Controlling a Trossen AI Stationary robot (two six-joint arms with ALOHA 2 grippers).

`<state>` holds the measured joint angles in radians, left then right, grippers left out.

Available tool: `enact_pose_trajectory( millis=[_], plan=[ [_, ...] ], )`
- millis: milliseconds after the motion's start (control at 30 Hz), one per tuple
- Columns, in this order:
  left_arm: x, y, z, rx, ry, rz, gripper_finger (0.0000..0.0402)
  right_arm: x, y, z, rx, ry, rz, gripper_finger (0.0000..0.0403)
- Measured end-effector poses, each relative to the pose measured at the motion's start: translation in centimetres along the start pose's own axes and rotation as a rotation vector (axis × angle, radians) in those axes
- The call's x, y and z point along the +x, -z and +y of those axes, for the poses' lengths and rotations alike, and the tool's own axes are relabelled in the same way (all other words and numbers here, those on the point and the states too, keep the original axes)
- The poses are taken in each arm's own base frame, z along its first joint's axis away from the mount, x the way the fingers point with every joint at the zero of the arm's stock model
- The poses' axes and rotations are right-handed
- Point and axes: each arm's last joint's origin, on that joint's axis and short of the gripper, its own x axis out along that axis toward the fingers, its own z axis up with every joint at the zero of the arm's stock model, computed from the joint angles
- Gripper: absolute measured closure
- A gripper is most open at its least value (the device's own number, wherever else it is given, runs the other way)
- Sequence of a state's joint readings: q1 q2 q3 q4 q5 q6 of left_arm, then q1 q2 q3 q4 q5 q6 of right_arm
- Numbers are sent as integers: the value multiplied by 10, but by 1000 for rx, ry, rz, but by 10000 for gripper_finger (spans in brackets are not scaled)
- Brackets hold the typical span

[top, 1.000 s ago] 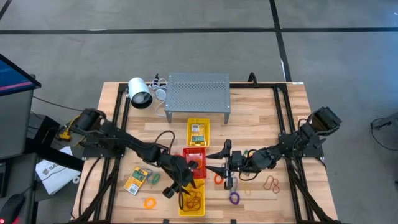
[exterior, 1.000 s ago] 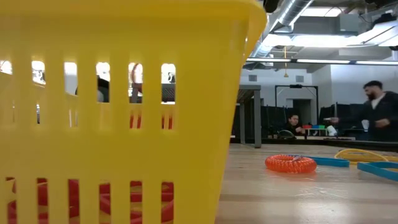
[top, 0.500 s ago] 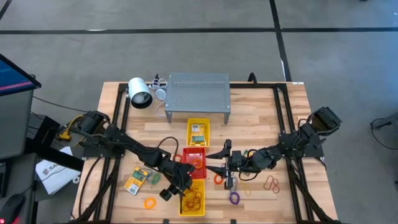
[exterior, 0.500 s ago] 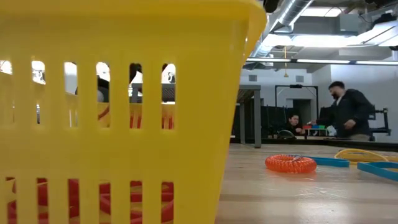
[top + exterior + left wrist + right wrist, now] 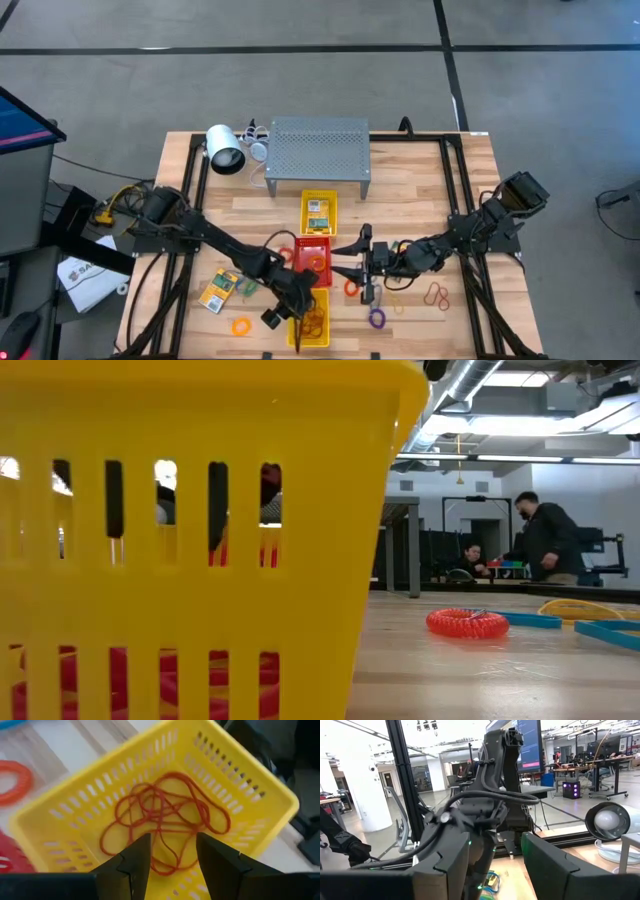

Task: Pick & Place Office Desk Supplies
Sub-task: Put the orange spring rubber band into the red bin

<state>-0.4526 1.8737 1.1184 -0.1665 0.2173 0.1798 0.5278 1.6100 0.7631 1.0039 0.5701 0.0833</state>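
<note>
Left gripper [image 5: 170, 852] hovered, jaws open and empty, over the near yellow tray [image 5: 65, 815] holding red bands [image 5: 165, 817]. Right gripper [image 5: 362, 262] waited by the red tray [image 5: 322, 275], jaws seemingly open.

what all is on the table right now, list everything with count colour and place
yellow trays: two, yellow; one at centre by the mesh stand, one at the near edge
red tray: one, red, between the yellow trays
rubber bands: a tangle, red-orange, in the near yellow tray
card packet: one, yellow-orange, left of the trays
orange ring: one, near-left table
purple ring: one, right of the near tray
brown loops: one cluster, near-right table
mesh stand: one, grey, far centre
lamp: one, white, far left
people: two, dark clothes, in the room behind
left gripper: open, over the near yellow tray
right gripper: open, empty, right of the red tray
</note>
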Motion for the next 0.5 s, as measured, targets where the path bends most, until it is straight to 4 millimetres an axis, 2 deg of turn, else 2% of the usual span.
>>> enact_pose_trajectory(
  millis=[100, 200, 500],
  plan=[
    [-6, -7, 3, 0, -40, 20, 247, 0, 0, 0, 4, 0, 1, 226],
    [-20, -11, 5, 13, -105, 36, 247, 0, 0, 0, 3, 0, 3, 225],
    [-93, -31, -3, 53, -224, -82, 247, 0, 2, 0, -19, 3, 18, 225]
  ],
)
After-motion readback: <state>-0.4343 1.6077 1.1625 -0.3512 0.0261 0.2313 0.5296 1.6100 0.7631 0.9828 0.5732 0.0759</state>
